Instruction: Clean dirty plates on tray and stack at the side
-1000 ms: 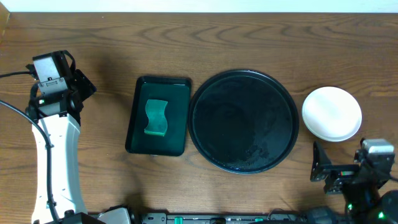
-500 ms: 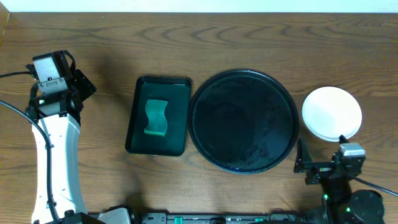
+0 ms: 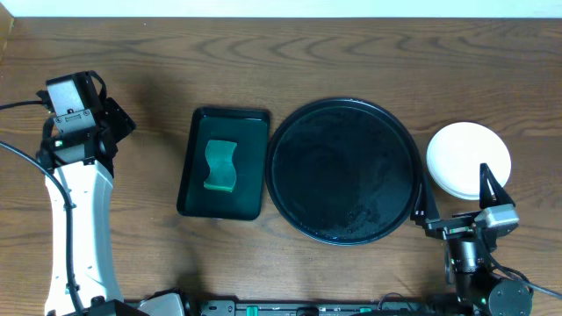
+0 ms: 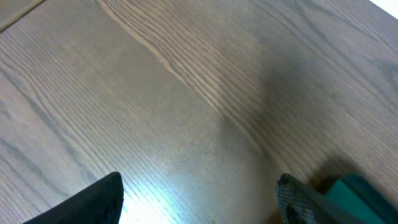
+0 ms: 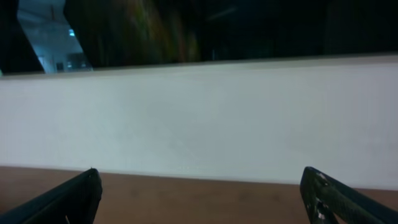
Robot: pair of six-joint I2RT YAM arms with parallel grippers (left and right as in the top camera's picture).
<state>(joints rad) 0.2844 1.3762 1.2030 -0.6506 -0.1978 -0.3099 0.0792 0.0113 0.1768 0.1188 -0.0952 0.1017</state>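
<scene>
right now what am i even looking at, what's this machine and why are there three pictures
It is a robot with two arms at a wooden table; each arm ends in a two-finger gripper. One picture looks straight down from above. The other two come from small cameras on the wrists, so each gripper's fingers show at the bottom. The left gripper is open over bare wood. The right gripper is open too, its camera facing a pale wall. Neither holds anything. On the table lie a big round black tray with nothing on it, a small dark tray holding a green sponge, and a white plate to the right; whether more sit under it I cannot tell.
</scene>
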